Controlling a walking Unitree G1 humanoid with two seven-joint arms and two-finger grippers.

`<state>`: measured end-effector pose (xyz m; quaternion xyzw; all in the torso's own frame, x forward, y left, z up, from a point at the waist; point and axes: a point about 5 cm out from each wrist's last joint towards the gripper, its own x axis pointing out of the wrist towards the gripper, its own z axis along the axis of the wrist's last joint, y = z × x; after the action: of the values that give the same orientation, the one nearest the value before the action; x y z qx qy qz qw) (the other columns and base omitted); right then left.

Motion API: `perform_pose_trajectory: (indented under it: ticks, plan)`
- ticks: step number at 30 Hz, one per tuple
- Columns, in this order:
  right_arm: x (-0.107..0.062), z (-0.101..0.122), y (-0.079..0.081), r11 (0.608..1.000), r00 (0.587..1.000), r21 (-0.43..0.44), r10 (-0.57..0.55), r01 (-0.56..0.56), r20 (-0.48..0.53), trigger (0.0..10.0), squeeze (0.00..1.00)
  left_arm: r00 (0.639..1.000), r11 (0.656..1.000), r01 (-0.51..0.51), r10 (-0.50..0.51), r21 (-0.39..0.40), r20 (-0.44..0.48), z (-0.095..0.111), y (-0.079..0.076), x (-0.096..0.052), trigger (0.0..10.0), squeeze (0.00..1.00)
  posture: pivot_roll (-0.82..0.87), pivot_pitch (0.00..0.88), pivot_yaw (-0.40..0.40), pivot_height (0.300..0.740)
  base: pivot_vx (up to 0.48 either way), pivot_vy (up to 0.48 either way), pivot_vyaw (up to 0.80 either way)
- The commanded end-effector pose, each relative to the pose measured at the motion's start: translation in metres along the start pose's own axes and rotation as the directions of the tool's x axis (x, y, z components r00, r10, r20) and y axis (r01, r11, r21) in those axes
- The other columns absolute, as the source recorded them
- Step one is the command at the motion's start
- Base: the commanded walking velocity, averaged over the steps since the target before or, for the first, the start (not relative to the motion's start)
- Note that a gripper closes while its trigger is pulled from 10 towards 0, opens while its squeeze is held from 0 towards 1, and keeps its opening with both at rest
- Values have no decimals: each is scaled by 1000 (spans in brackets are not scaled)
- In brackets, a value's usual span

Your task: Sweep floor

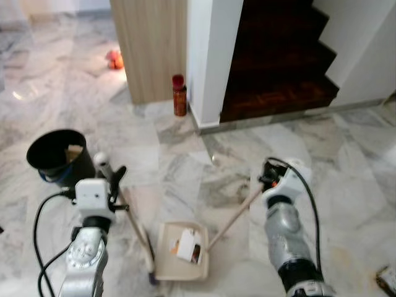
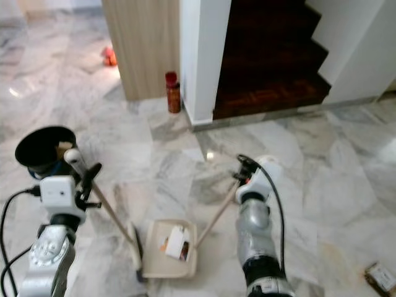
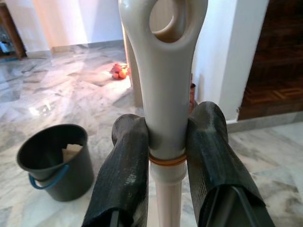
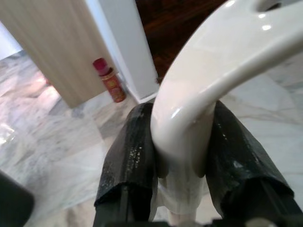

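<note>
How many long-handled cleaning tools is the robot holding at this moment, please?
2. The broom is clamped near its handle top by the left gripper, left of the dustpan. The dustpan's handle is clamped by the right gripper, and litter lies in its tray.

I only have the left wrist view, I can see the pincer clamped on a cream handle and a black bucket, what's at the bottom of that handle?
Observer: The left pincer holds the broom; its head rests on the marble floor just beside the dustpan.
Operator: Anything in the dustpan?
Observer: Yes, some debris lies inside it: a white scrap and a darker piece.
Operator: And the other arm?
Observer: The right pincer is shut on the dustpan handle, which slants up from the pan toward it.
Operator: Any litter left elsewhere?
Observer: One small item lies on the floor at the far right edge, too cropped to identify.
</note>
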<state>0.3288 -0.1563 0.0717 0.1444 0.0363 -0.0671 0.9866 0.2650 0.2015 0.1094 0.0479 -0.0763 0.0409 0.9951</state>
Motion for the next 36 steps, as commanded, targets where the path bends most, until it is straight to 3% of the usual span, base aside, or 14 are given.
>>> perform_pose_trajectory:
  ticks: [1, 10, 17, 36]
  plan:
    - [3, 10, 1, 999, 999, 48, -6, 4, 39, 10000, 0, 999, 1000, 12, -12, 4, 38, 8, -4, 2, 10000, 0, 151, 100, -12, 740, 0, 341, 0]
    - [3, 11, 2, 999, 999, 32, 2, -4, 47, 10000, 0, 999, 1000, 7, -7, 5, 37, 8, -2, 1, 10000, 0, 152, 104, -13, 740, 0, 341, 0]
    - [3, 11, 3, 999, 999, 31, 10, -12, 49, 10000, 0, 999, 1000, 5, -5, 6, 37, 8, -2, 1, 10000, 0, 154, 105, -13, 740, 0, 340, 630]
    - [2, 12, 3, 1000, 998, 25, 13, -14, 55, 10000, 0, 999, 1000, 4, -4, 8, 36, 8, -1, 0, 10000, 0, 155, 108, -12, 740, 0, 339, 52]
